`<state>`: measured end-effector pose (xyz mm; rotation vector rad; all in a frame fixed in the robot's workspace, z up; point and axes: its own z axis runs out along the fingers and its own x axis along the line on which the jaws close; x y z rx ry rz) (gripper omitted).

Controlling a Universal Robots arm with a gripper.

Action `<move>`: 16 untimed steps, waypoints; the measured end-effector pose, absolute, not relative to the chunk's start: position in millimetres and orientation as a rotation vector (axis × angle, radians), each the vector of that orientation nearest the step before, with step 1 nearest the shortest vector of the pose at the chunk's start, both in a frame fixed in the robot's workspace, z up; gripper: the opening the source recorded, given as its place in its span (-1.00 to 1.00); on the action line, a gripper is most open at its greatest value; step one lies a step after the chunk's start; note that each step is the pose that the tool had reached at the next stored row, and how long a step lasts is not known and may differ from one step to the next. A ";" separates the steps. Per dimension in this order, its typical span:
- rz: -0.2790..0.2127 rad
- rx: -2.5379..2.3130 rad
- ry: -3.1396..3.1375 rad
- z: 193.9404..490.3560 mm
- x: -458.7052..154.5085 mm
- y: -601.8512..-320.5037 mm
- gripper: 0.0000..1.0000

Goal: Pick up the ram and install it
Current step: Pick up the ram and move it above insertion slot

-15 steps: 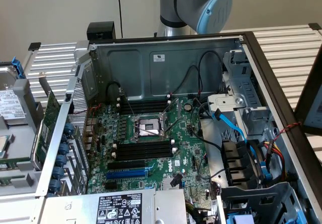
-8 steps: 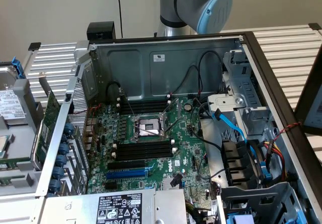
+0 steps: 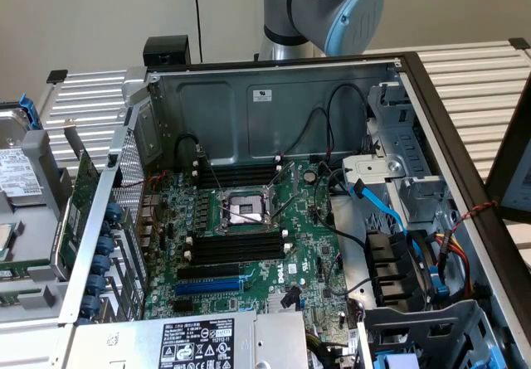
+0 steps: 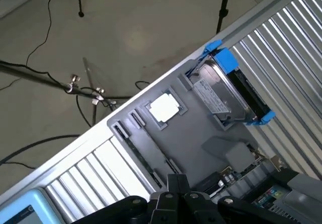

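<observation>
Jaws: from these pictures I cannot tell if they stand apart or together.
Gripper (image 4: 176,196): in the wrist view its black body hangs above the edge of a grey tray (image 4: 201,143).
Ram: I cannot tell it with certainty. A piece of green board (image 4: 265,198) shows close to the gripper at the tray's edge, partly hidden; it can be the ram or another card. A long dark groove (image 4: 143,151) runs along the tray just beside the gripper, and I cannot tell what sits in it.
Tray, farther on: a white square part (image 4: 164,106) lies in a recess. Beyond it a hard drive (image 4: 216,95) sits in a blue carrier (image 4: 227,59).
Under the tray: a ribbed metal table (image 4: 287,38), and past its edge the floor (image 4: 126,27) with thin cables (image 4: 45,17).
Case, near side: in the exterior view a power supply label (image 3: 196,342) is closest to the camera.
Motherboard (image 3: 307,245): it lies flat inside the open computer case (image 3: 249,104). The CPU socket (image 3: 243,209) is in the middle, and black memory slots (image 3: 241,245) lie in rows on two sides of it, their tops all dark.
Green card (image 3: 79,199): it stands upright just outside the case wall, on the exterior view's left.
Arm (image 3: 328,4): silver with a blue cap, behind the case's back wall.
</observation>
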<state>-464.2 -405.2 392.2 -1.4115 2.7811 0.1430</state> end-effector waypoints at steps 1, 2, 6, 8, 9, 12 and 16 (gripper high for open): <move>0.144 -1.439 2.768 392.2 -464.2 -405.2 -0.80; 0.145 -1.463 2.756 392.3 -464.2 -405.2 -0.80; 0.150 -1.565 2.701 392.3 -464.2 -405.2 -0.80; 0.154 -1.613 2.673 392.3 -464.2 -405.2 -0.80; 0.156 -1.637 2.658 392.3 -464.2 -405.2 -0.80; 0.162 -1.709 2.614 392.2 -464.2 -405.2 -0.80; 0.163 -1.804 2.554 392.3 -464.2 -405.2 -0.80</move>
